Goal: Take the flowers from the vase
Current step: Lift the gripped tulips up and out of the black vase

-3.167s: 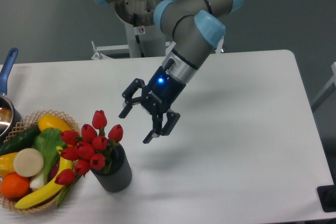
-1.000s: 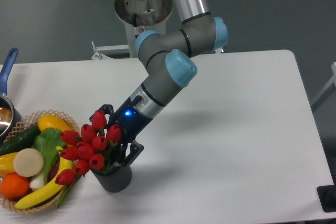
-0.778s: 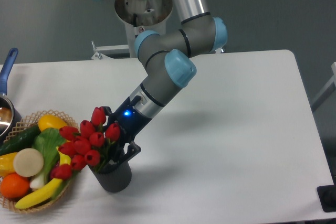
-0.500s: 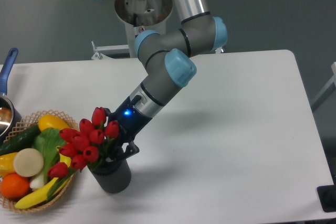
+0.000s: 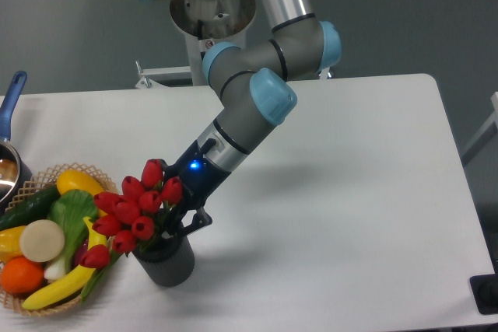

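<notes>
White worktop (image 5: 350,192) under a grey wall. Claw (image 5: 177,215) clamped on the flowers (image 5: 134,209) just above the vase (image 5: 167,260), fingers mostly hidden behind the buds. Red closed tulips, bunched tight, green stems dipping into the dark ribbed pot near the front-left edge. Wicker basket (image 5: 47,301) of fruit just beside; blue-handled saucepan (image 5: 9,110) further left.

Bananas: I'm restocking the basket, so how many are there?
1: one banana along the basket's front edge, its upper end beside the flowers. More may be hidden.

Wicker basket (image 5: 23,306) of produce, saucepan (image 5: 9,126)
</notes>
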`<action>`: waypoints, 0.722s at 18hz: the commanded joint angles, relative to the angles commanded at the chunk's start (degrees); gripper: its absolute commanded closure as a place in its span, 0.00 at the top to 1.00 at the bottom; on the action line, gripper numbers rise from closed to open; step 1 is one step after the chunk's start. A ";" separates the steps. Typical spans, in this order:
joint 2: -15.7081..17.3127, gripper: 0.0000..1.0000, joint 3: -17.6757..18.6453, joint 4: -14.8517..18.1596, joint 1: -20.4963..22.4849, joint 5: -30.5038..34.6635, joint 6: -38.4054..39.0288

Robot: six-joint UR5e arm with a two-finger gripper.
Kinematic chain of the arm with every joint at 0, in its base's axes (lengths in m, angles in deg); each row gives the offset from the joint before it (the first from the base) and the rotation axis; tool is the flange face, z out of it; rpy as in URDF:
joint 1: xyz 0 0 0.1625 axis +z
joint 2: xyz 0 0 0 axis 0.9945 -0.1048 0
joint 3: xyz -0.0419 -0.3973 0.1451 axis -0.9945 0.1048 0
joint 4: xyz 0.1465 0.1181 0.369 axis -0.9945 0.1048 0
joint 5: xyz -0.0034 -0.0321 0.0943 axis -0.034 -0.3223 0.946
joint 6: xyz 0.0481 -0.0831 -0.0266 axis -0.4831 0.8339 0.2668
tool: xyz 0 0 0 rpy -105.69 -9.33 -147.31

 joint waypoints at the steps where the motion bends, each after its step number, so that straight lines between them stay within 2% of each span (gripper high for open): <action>1: 0.61 0.51 -0.09 0.00 0.17 -0.09 0.97; 6: 1.94 0.51 -1.93 -0.09 1.23 -3.25 5.18; 13: 2.03 0.51 -5.45 -0.09 1.41 -4.65 10.28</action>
